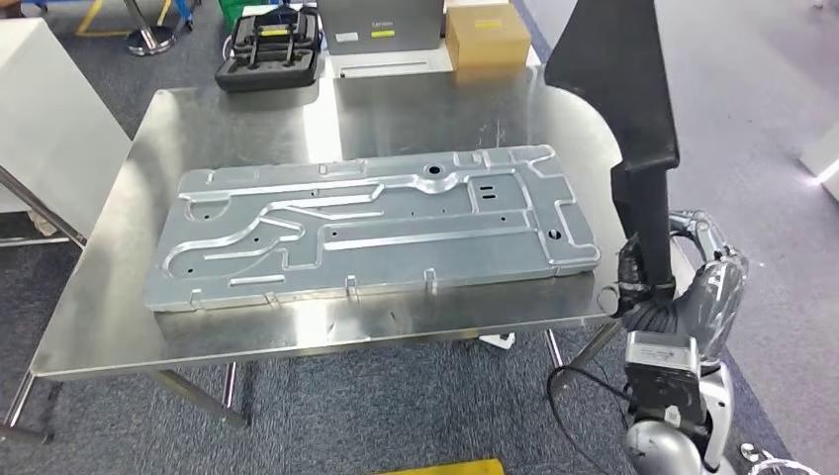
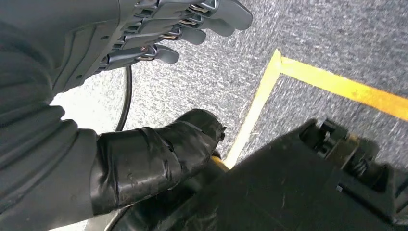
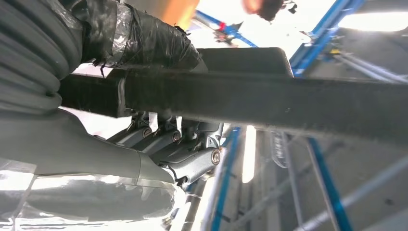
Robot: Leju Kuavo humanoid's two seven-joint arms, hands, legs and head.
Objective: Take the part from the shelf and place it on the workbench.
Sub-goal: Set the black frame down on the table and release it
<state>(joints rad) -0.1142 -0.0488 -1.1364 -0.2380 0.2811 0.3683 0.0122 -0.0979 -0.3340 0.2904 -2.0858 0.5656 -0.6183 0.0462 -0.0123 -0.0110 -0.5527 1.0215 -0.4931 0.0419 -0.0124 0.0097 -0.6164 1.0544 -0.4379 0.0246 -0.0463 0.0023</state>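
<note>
The part (image 1: 618, 89) is a long black piece, wide at its upper end and narrowing to a stem. It stands upright beside the right end of the steel workbench (image 1: 416, 109). My right hand (image 1: 645, 285) grips the stem low down, just off the table's right edge. In the right wrist view the part (image 3: 269, 103) runs as a dark bar across my right hand (image 3: 96, 139), taped thumb on one side and fingers (image 3: 192, 154) on the other. My left hand (image 2: 144, 43) hangs over grey carpet, fingers straight and apart, holding nothing.
A large machined aluminium plate (image 1: 376, 228) covers most of the workbench. At the far end sit a black tool case (image 1: 269, 49), a grey box (image 1: 381, 25) and a cardboard box (image 1: 487, 35). A white cabinet (image 1: 49, 119) stands at the left. Yellow tape (image 2: 337, 84) marks the floor.
</note>
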